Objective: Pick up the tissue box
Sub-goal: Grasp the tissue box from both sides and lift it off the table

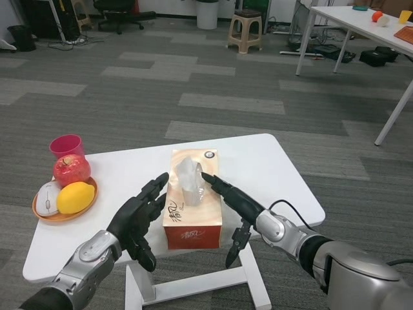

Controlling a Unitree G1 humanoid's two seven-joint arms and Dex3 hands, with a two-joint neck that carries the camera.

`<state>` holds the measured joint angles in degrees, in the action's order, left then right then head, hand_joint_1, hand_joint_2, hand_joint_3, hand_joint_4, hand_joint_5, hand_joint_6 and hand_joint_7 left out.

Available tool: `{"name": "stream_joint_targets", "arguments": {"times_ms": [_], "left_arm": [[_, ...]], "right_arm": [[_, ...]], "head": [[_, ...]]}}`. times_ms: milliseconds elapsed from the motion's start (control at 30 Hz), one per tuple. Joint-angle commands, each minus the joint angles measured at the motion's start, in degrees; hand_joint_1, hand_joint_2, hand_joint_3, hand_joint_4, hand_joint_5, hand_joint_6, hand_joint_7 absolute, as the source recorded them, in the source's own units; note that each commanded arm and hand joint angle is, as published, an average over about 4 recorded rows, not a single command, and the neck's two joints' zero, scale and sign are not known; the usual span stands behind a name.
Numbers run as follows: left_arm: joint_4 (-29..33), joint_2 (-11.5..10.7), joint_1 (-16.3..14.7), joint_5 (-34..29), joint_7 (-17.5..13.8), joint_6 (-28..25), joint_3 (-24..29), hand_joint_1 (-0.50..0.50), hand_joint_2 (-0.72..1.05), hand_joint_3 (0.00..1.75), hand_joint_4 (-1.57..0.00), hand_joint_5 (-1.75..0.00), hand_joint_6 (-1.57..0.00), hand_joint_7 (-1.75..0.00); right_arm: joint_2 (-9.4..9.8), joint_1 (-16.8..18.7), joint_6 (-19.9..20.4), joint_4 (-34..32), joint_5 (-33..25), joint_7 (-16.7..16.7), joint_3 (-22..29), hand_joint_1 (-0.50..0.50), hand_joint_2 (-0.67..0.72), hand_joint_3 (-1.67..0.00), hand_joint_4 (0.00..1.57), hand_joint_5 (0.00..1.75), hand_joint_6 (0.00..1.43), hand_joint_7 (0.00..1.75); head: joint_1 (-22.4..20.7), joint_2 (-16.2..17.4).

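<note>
Tissue box (191, 201) at the front of the table (271, 174), flanked by the left hand (141, 218) and right hand (231, 199), both spread and holding nothing; uneven squeezing could, in my judgement, skew or crush the box.

An orange plate (45, 215) sits at the white table's (271, 174) left edge — on it a red apple (71, 170), a lemon (75, 197) and a white computer mouse (46, 197). Just behind stands a pink cup (66, 145). Further back — a beige stool (246, 29) on grey carpet.
</note>
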<state>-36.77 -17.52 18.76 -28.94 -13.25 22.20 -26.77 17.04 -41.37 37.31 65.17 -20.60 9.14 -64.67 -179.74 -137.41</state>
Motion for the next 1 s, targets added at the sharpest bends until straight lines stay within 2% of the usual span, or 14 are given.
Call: {"name": "stream_joint_targets", "arguments": {"times_ms": [33, 200, 300, 400, 667, 1000], "left_arm": [[2.93, -0.1, -1.93, 0.37, -0.99, -1.11, 0.18, 0.5, -0.55, 0.0, 0.0, -0.31, 0.0, 0.0], [3.94, -0.14, -2.92, 0.44, -0.99, -1.55, 1.26, 0.5, -0.55, 0.0, 0.0, -0.31, 0.0, 0.0], [3.97, -0.14, -2.94, 0.46, -0.99, -1.55, 1.85, 0.5, -0.55, 0.0, 0.0, -0.31, 0.0, 0.0], [3.86, -0.06, -2.94, 0.46, -0.99, -1.55, 2.77, 0.5, -0.55, 0.0, 0.0, -0.31, 0.0, 0.0], [3.72, 2.36, -2.94, 1.65, -0.9, -1.28, 8.88, 0.5, -0.55, 0.0, 0.0, -0.31, 0.0, 0.0], [1.4, 3.55, -2.15, 1.78, -0.59, -0.62, 11.74, 0.5, -0.55, 0.0, 0.0, -0.31, 0.0, 0.0]], "right_arm": [[-0.38, -1.17, 0.48, -1.1, 0.12, -1.01, 0.59, -0.45, 0.19, -0.08, 0.0, 0.0, 0.0, 0.14], [-0.1, -0.73, 0.57, -1.1, 0.12, -1.34, 2.77, -0.46, 0.15, -0.08, 0.0, 0.0, 0.0, 0.14], [0.04, -0.51, 0.57, -1.1, 0.1, -1.54, 3.69, -0.43, 0.15, -0.08, 0.0, 0.0, 0.0, 0.14], [0.15, -0.2, 0.57, -1.1, 0.04, -1.71, 5.03, -0.45, 0.15, -0.08, 0.0, 0.0, 0.0, 0.14], [0.45, 1.38, 0.66, -1.45, 0.12, -2.11, 10.26, -0.46, 0.15, -0.08, 0.0, 0.0, 0.0, 0.14], [0.5, 1.65, 0.66, -1.19, 0.12, -2.19, 12.94, -0.45, 0.15, -0.08, 0.0, 0.0, 0.0, 0.14]], "head": [[-0.17, 0.11], [-0.28, -0.39], [-0.34, -0.58], [-0.05, -0.61], [0.04, -0.33], [-0.78, -0.41]]}}
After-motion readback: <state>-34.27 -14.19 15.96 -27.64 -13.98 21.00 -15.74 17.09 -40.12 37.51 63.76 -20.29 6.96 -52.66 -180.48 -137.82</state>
